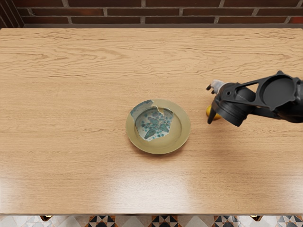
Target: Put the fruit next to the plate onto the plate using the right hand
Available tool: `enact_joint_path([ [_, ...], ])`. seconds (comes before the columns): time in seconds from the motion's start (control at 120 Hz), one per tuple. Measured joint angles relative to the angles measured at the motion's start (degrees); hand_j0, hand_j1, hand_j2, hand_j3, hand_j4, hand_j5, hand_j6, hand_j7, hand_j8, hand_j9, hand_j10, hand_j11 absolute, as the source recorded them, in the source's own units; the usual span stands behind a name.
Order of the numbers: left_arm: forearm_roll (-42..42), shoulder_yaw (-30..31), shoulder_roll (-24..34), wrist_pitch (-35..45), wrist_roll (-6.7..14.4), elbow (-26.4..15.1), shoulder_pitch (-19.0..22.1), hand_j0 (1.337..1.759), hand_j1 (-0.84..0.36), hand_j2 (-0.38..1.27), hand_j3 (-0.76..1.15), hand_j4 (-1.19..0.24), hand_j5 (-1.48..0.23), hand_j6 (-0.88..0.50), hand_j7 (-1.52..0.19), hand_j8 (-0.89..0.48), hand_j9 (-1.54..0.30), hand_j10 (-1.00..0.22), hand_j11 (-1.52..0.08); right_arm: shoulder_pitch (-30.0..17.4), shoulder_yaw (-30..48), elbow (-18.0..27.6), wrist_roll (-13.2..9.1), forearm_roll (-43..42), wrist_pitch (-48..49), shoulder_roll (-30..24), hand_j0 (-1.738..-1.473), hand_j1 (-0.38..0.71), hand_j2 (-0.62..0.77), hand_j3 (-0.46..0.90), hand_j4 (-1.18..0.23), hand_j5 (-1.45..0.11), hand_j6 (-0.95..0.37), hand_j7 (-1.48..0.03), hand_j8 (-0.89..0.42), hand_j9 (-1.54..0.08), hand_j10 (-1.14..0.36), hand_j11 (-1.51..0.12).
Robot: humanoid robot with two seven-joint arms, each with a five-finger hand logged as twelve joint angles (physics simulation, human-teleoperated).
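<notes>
The wooden table point(71, 94) fills almost the whole view, its far edge against a brick wall point(142, 12). The right arm point(279, 94) comes in over the table's right edge, about halfway between the far and near edges, on a line that leads straight to the fruit. The plate point(182, 135), a green-rimmed dish with a blue pattern, sits near the middle of the table and holds nothing, so the task's main step is not yet done. The right hand point(225, 101) hangs low over the spot just right of the plate, palm turned down, probably placed for a grasp from above. The hand hides the contact, so I cannot tell whether its grip is open or closed on anything. The fruit point(212, 112), small and yellow-orange, lies on the table beside the plate's right rim, mostly covered by the hand. The left arm is out of view.
</notes>
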Motion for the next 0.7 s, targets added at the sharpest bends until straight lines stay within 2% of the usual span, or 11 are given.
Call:
enact_joint_path([
  [0.233, 0.0, 0.0, 0.0, 0.0, 0.0, 0.0, 0.0, 1.658, 0.34, 0.0, 0.0, -0.01, -0.01, -0.01, -0.01, -0.01, -0.01, -0.01, -0.01, -2.4, 0.3, -2.5, 0.0, -2.0, -0.8, 0.1, -1.658, -0.08, -0.04, 0.0, -0.22, -0.29, -0.23, -0.29, -0.23, -0.29, -0.22, -0.29],
  [0.7, 0.0, 0.0, 0.0, 0.0, 0.0, 0.0, 0.0, 1.658, 0.34, 0.0, 0.0, -0.01, -0.01, -0.01, -0.01, -0.01, -0.01, -0.01, -0.01, -3.8, 0.3, -2.9, 0.0, -2.2, -1.0, 0.8, -1.658, -0.07, -0.05, 0.0, -0.23, -0.3, -0.23, -0.3, -0.23, -0.3, -0.23, -0.3],
])
